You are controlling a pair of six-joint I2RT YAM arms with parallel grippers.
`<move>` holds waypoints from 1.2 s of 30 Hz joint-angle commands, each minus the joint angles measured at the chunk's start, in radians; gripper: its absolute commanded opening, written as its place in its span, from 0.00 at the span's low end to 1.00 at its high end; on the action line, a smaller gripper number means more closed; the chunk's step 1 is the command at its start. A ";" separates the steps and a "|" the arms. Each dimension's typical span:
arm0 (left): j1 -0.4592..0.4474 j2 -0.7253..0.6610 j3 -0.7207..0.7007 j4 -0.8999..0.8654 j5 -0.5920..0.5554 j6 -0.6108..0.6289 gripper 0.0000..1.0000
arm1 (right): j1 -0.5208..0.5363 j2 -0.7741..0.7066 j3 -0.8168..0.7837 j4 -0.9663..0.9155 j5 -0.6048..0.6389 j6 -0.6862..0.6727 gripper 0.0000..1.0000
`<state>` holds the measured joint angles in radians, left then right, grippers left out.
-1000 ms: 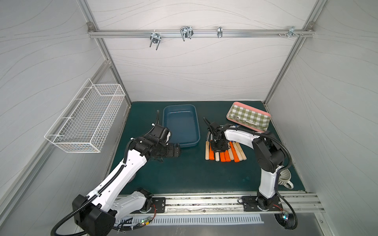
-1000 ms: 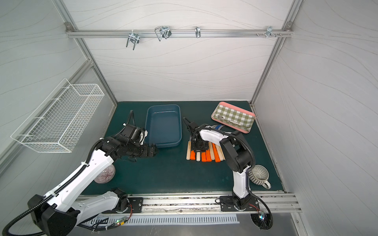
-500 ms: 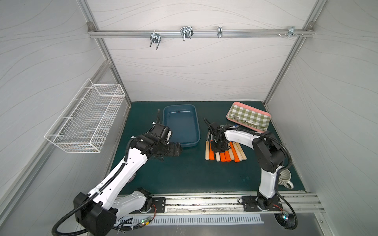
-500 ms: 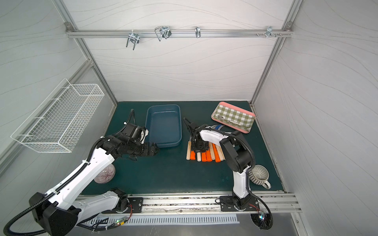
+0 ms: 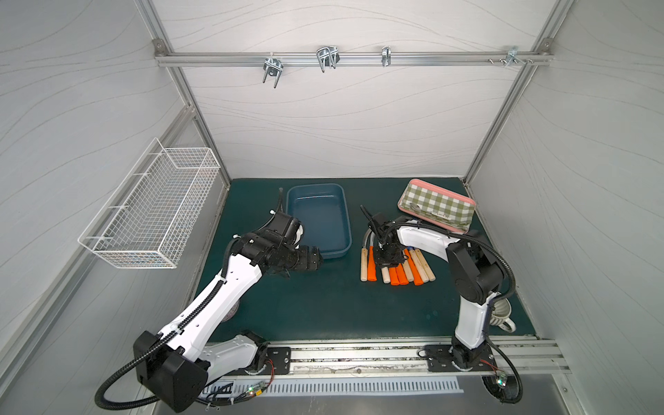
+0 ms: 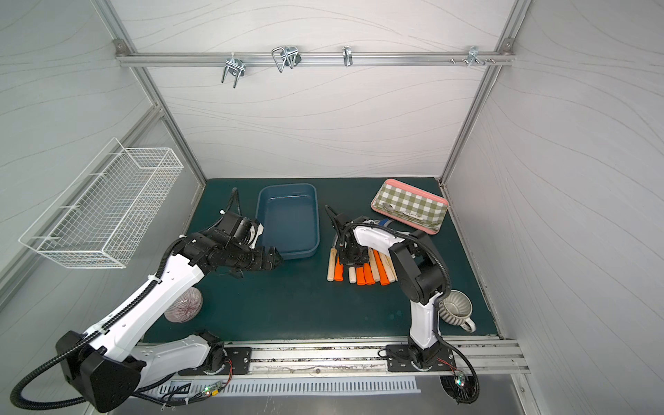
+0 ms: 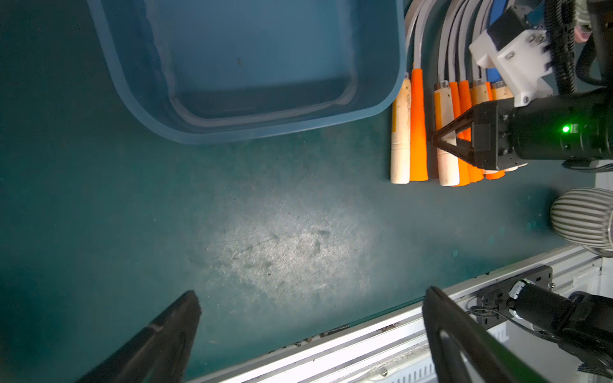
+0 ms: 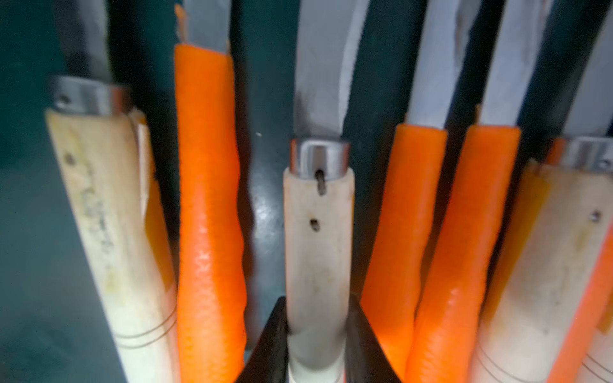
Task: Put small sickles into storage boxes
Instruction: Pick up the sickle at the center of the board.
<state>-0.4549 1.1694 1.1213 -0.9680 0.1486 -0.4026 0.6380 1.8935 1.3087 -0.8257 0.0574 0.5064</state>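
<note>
Several small sickles (image 5: pixel 395 267) (image 6: pixel 359 271) lie side by side on the green mat, with orange and pale wooden handles toward the front. My right gripper (image 5: pixel 386 260) (image 8: pixel 316 305) stands over the row, shut on one pale wooden-handled sickle (image 8: pixel 316 232) (image 7: pixel 446 165) that still lies among the others. The dark blue storage box (image 5: pixel 318 219) (image 6: pixel 289 222) sits to their left with nothing in it. At the box's near corner my left gripper (image 5: pixel 318 259) (image 7: pixel 311 291) hangs open, nothing between its fingers.
A green-checked pink-rimmed tray (image 5: pixel 436 206) lies at the back right, behind the blades. A ribbed grey mug (image 6: pixel 456 309) stands by the right arm's base. A striped ball (image 6: pixel 183 305) sits under the left arm. A white wire basket (image 5: pixel 154 212) hangs on the left wall.
My right gripper's jaws have come together on the pale wooden handle. The left gripper has drifted slightly to the right, staying open.
</note>
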 commanded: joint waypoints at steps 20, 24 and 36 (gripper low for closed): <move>-0.006 0.150 0.221 0.022 0.042 0.034 0.99 | -0.033 -0.086 0.234 -0.197 -0.050 -0.062 0.00; -0.007 0.157 0.243 0.018 0.024 0.041 0.99 | -0.033 -0.077 0.290 -0.219 -0.060 -0.067 0.00; -0.007 0.186 0.309 -0.008 -0.018 0.030 0.99 | -0.031 -0.027 0.426 -0.261 -0.082 -0.072 0.00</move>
<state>-0.4549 1.3422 1.3712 -0.9710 0.1570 -0.3771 0.6086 1.8412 1.6962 -1.0424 -0.0116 0.4442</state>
